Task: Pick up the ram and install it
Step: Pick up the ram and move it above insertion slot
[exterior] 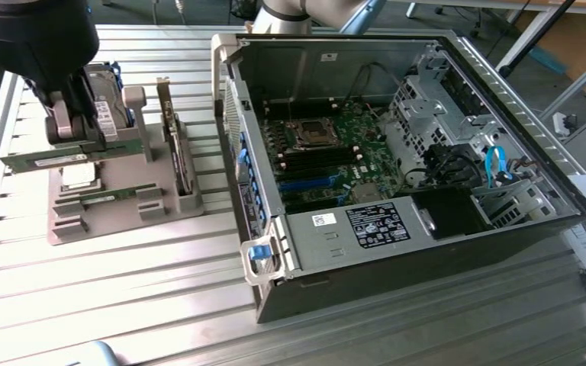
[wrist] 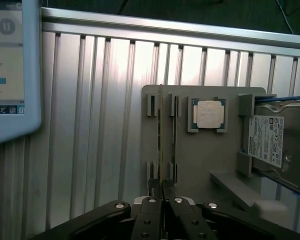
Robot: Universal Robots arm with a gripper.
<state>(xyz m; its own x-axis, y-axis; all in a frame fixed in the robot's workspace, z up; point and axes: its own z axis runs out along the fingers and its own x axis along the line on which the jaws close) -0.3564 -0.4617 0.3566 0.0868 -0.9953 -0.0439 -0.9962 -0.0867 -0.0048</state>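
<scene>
My gripper hangs over the grey parts holder on the exterior view's left, shut on a ram, a long thin green stick. The stick lies level and looks raised a little above the holder. From the wrist the held ram is edge-on, running straight out from my closed fingertips. A second ram rests in the holder; the wrist view shows it edge-on beside the held one. The open computer case lies on the exterior view's right, with its memory slots beside the processor socket.
On the holder also stand a dark upright expansion card, a hard drive and a square silver processor chip. A tablet screen lies beside the holder. The ribbed metal table runs under everything.
</scene>
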